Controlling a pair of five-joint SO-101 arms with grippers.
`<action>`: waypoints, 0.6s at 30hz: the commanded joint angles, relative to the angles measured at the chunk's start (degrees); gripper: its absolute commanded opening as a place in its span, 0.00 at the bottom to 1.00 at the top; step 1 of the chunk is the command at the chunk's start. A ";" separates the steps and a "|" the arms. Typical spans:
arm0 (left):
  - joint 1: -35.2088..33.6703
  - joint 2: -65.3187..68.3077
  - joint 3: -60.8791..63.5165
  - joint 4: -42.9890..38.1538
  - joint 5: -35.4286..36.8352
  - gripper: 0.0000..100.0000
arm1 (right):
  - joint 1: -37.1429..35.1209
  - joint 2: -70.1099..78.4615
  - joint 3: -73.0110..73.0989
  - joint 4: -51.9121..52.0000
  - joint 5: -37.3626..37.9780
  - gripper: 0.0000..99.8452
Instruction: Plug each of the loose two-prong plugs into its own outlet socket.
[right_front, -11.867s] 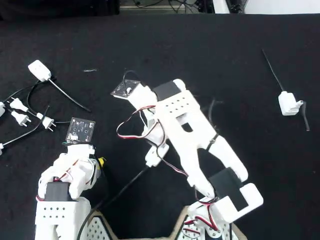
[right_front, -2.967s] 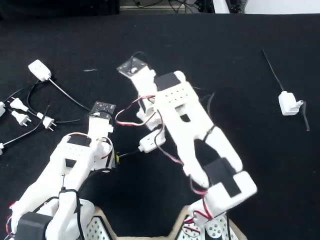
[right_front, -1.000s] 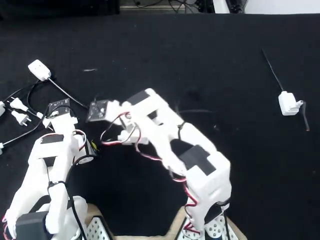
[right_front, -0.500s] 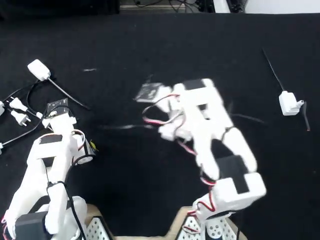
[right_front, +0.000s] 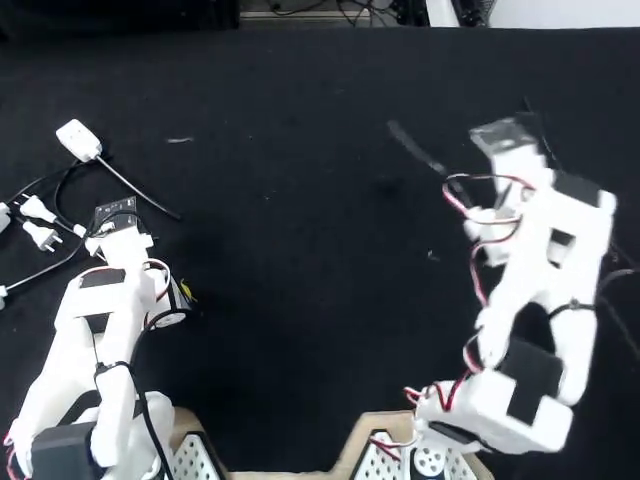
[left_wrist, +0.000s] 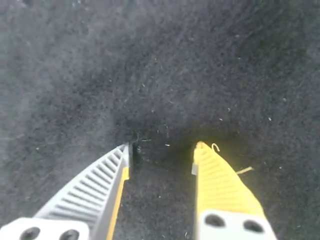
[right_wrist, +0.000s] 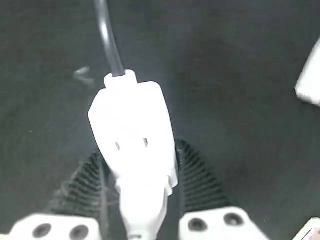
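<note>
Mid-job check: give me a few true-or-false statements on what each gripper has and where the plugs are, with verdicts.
1. The right gripper holds a white outlet socket between its jaws. True.
2. A plug is seated in that socket. True.
3. The left gripper is shut on a plug. False: its jaws stand open over the black table cloth, with nothing between them.
4. Several loose two-prong plugs lie on the cloth near the left gripper. True.
5. The held socket's cord is white. False: it is dark.
</note>
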 joint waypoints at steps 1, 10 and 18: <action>-1.89 0.09 -1.98 -1.05 0.53 0.20 | 3.78 6.90 -12.09 2.02 -7.30 0.01; -1.98 0.09 -1.89 -1.05 0.35 0.20 | 2.81 26.42 -38.90 12.04 -14.86 0.01; -1.98 0.09 -1.89 -1.05 0.35 0.20 | 2.81 42.15 -61.67 20.66 -20.04 0.01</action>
